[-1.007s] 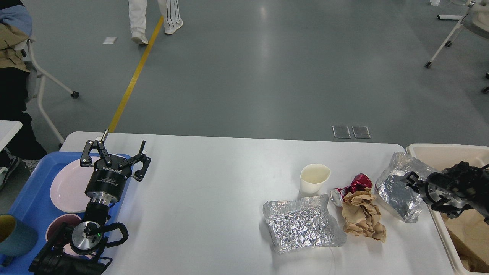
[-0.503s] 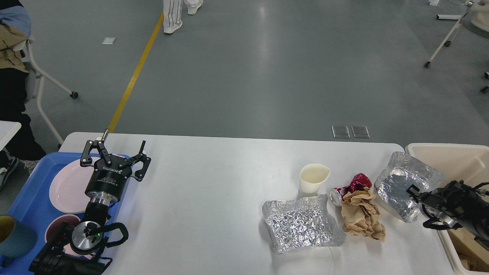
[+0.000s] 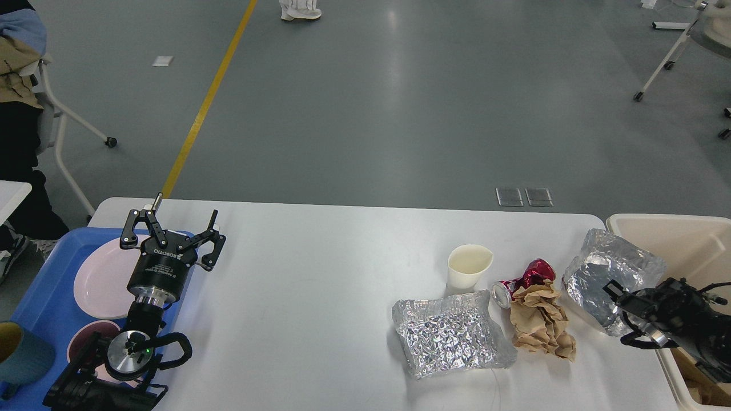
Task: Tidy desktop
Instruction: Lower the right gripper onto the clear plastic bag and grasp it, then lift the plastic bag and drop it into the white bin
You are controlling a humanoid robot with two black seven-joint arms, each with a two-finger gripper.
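A white tabletop [image 3: 320, 297] holds a paper cup [image 3: 468, 267], a crushed red can [image 3: 524, 281], crumpled brown paper [image 3: 539, 322] and two foil containers. The left hand [image 3: 171, 234] hovers, fingers spread, over a blue tray [image 3: 40, 308]. The right hand [image 3: 619, 308] sits against the far-right foil container [image 3: 611, 268].

The right gripper [image 3: 619, 313], dark and seen nearly end-on against the foil container [image 3: 611, 268] just beside the beige bin [image 3: 657, 228], does not show whether its fingers are apart or together, and it hides that container's near corner. The bin is cut off by the right and bottom edges. Left of the desktop [image 3: 320, 285], the blue tray [image 3: 40, 308] and teal cup [image 3: 23, 354] are cropped, and the left arm covers much of the small bowl [image 3: 85, 337].
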